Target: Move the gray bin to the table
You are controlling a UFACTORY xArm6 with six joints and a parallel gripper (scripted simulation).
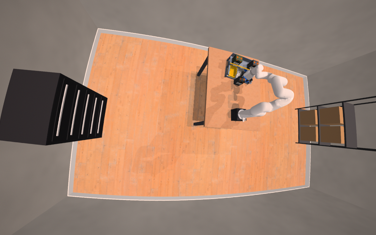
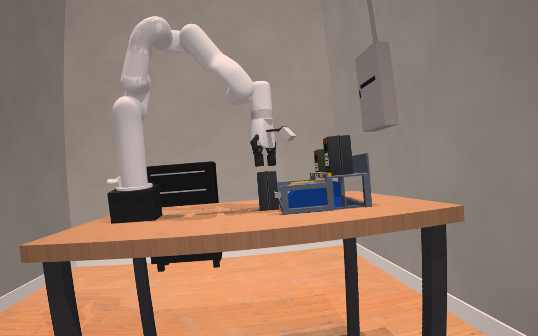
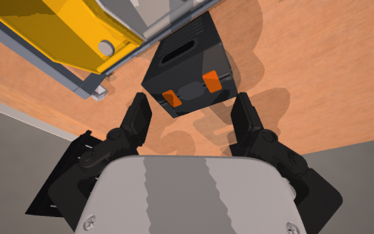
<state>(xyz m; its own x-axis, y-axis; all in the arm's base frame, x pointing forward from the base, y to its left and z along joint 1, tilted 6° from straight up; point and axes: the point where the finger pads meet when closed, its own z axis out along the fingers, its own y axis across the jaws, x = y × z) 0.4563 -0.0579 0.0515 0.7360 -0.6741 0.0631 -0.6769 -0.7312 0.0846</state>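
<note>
Our fingers stand wide apart and hold nothing. The gripper [image 2: 265,159] hangs in the air, pointing down, above a black box [image 3: 190,69] that stands upright on the surface [image 2: 237,227]. In the wrist view this box shows two orange tabs and a slot on its top, and it lies between the two fingers but just below them.

Just beside the box is the gray shelf [image 2: 306,186], touching or almost touching it; we cannot tell which. In the shelf we see a yellow bin [image 3: 76,30] with a small gray round part [image 3: 106,48] in it, and next to it the gray bin [image 3: 148,14], still on the shelf. What the gray bin contains we cannot tell from here. In the exterior view a blue bin [image 2: 310,196] fills the lower level of the shelf. On top of the shelf stand a second black box [image 2: 337,154] and a green box [image 2: 319,160], side by side.
</note>
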